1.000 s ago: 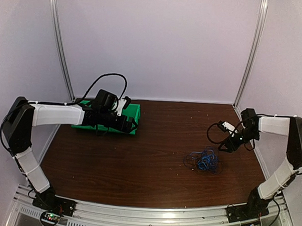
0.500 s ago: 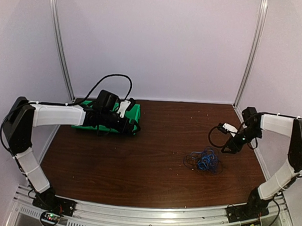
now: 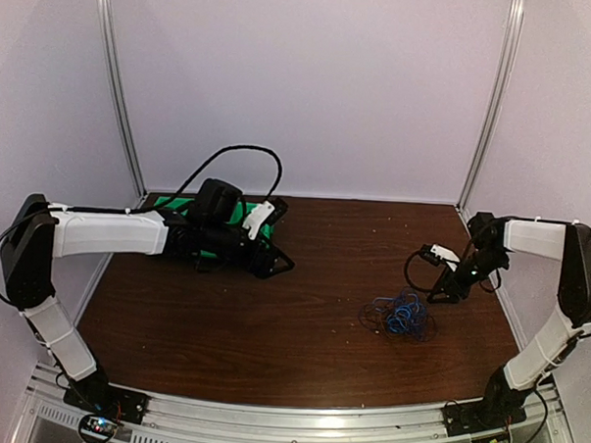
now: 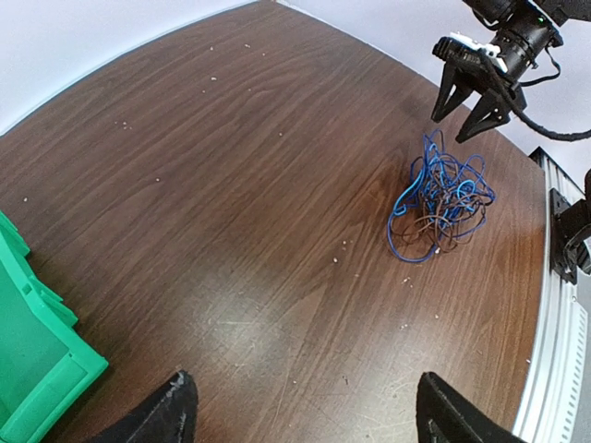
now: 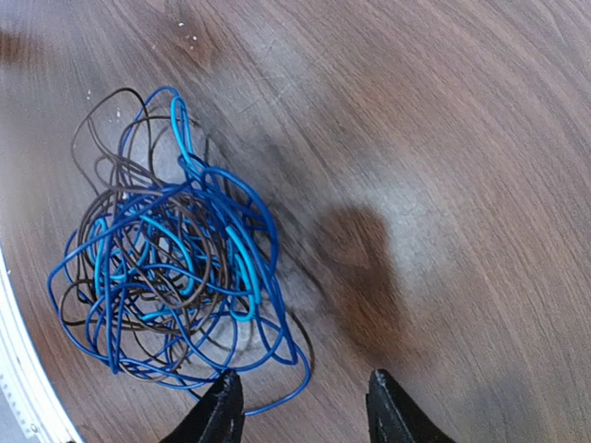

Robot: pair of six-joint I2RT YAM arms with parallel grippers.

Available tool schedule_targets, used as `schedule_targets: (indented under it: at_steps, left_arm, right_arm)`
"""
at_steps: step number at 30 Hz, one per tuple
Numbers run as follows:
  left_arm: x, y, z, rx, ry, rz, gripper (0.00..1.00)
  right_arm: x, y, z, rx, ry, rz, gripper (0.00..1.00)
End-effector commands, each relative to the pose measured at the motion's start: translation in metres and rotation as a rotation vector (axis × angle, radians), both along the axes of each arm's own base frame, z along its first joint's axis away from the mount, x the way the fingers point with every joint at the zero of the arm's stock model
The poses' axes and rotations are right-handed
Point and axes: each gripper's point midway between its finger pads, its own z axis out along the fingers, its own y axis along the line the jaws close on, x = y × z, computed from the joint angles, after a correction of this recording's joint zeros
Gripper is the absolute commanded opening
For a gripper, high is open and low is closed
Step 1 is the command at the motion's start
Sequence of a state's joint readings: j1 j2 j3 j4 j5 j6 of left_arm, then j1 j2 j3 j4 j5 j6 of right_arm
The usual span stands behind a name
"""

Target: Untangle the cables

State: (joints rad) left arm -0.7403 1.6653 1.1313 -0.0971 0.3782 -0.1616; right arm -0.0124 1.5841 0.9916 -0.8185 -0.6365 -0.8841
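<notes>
The cables (image 3: 401, 314) lie in one loose tangle of thin blue and dark wires on the brown table, right of centre; the tangle shows in the left wrist view as cables (image 4: 441, 198) and in the right wrist view as cables (image 5: 166, 268). My right gripper (image 3: 444, 291) hangs just beyond the tangle's far right side, pointing down. The right gripper (image 5: 303, 392) is open with nothing between its fingers, and a blue loop lies beside its left finger (image 5: 222, 406). My left gripper (image 3: 282, 258) is wide open and empty above bare wood, far left of the tangle.
A green bin (image 3: 245, 217) stands at the back left, right behind the left wrist, and its corner is in the left wrist view as the green bin (image 4: 37, 369). The table's right edge with a metal rail (image 4: 554, 231) runs close to the tangle.
The left arm has swung right, away from the green bin, out over the table. The right gripper has come closer to the tangle, its jaws narrowing somewhat.
</notes>
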Motion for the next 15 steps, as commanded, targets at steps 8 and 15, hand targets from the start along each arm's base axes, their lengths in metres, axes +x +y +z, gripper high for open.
schedule_targets:
  at_steps: [8,15]
  left_arm:
    - [-0.001,-0.001,0.027,-0.066,-0.068,-0.018,0.83]
    - [-0.012,-0.01,0.032,-0.087,-0.071,-0.074,0.83]
  right_arm:
    - [0.01,0.03,0.003,0.084,0.0,0.041,0.29]
    - [0.009,0.033,0.005,0.082,0.002,0.045,0.08]
